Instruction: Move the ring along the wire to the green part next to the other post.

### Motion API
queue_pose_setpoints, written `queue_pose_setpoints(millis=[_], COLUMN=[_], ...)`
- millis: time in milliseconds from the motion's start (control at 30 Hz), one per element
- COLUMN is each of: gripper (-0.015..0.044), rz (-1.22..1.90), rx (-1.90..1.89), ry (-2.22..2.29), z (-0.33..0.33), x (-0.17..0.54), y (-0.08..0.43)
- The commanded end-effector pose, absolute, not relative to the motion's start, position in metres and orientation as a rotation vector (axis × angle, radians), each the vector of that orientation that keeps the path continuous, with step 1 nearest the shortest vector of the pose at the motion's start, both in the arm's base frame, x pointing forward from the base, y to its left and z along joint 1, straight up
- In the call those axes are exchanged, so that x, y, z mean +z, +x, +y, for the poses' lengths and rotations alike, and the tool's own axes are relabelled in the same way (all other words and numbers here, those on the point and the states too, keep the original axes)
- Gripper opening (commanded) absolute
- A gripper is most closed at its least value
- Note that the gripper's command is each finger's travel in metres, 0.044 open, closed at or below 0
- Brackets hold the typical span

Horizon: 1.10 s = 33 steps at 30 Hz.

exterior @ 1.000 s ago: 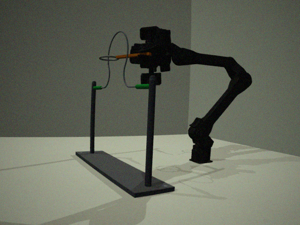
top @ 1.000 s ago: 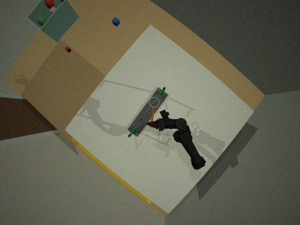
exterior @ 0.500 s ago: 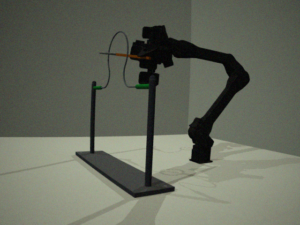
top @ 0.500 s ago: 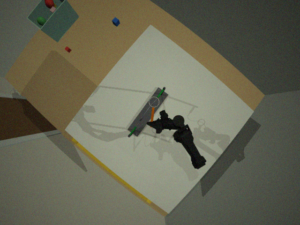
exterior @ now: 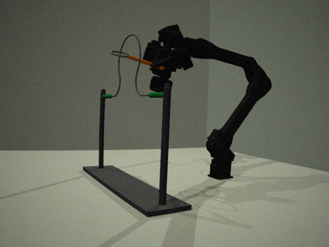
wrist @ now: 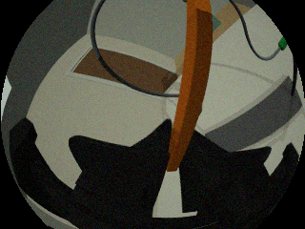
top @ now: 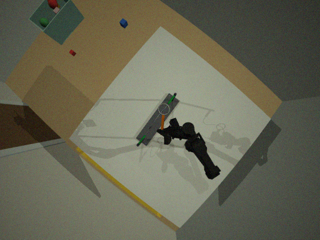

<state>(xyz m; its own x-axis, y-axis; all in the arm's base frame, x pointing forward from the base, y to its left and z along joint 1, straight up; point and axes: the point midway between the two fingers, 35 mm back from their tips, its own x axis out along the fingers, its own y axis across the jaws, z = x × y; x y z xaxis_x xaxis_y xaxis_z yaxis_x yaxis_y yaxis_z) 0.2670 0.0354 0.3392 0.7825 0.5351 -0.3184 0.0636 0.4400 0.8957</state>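
Note:
The ring [top: 158, 109] [exterior: 110, 52] is around the far leg of the grey wire's tall arch [exterior: 131, 34] [wrist: 97, 54], well above the far green part [top: 172, 99] [exterior: 107, 96]. The views do not settle whether ring and wire touch. The orange handle [top: 162, 122] [exterior: 140, 60] [wrist: 193, 72] slopes down from the ring to my gripper [top: 160, 129] [exterior: 159, 66] [wrist: 173, 124], which is shut on its end. The handle crosses the near leg in the exterior view; their gap is unclear. The near green part [top: 141, 140] [exterior: 156, 94] is below my gripper. The ring is out of the wrist view.
The far post [exterior: 101, 127] and near post [exterior: 164, 143] stand on a dark base [top: 145, 131] [exterior: 127, 186] [wrist: 257, 119]. The near post's top is close below my gripper in the exterior view. A blue cube [top: 123, 23], a red block [top: 72, 52] and a teal bin [top: 64, 25] are far off.

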Motion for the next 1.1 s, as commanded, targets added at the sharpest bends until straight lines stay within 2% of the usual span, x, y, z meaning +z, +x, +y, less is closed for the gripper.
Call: queue_pose_setpoints(millis=[0, 1067], gripper=[-0.015, -0.015], rz=[0.636, 0.638], rx=[0.295, 0.142], ry=[1.024, 0.586], z=[0.034, 0.023], x=[0.338, 0.324], y=[0.269, 0.27])
